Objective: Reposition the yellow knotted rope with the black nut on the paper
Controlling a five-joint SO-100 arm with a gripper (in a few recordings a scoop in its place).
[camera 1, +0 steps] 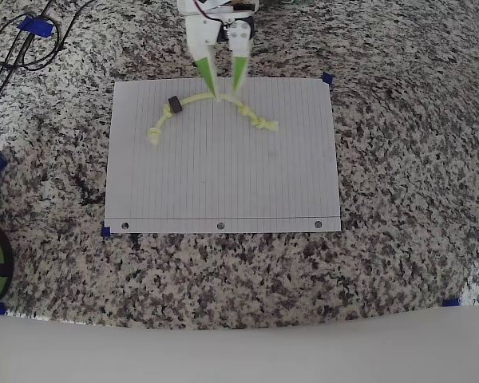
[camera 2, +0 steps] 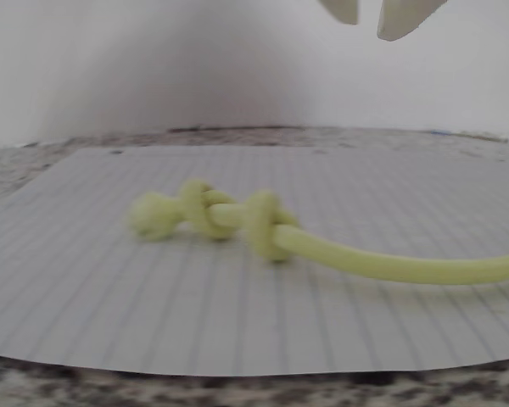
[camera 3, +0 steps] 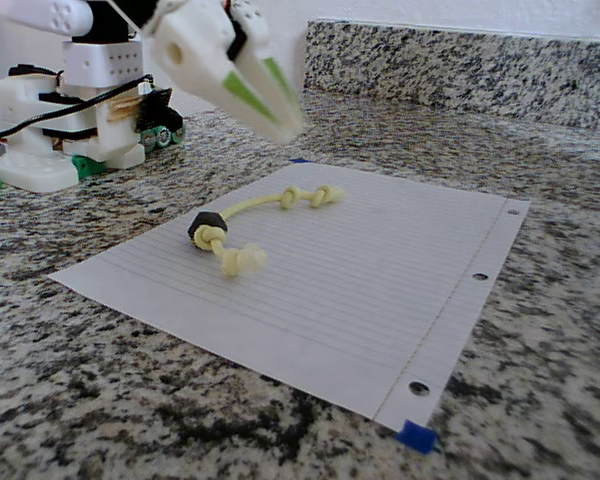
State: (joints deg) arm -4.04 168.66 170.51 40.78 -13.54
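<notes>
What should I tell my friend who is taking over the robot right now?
Gripper: open, holding nothing, raised above the middle of the rope near the paper's far edge.
Yellow knotted rope: lies in an arch on the paper, in its upper half in the overhead view; both knotted ends are on the sheet.
Black nut: threaded on the rope near the left knot in the overhead view.
Done: nothing that can be judged from here.
Left: grasp the rope and move it to its new spot on the paper.
</notes>
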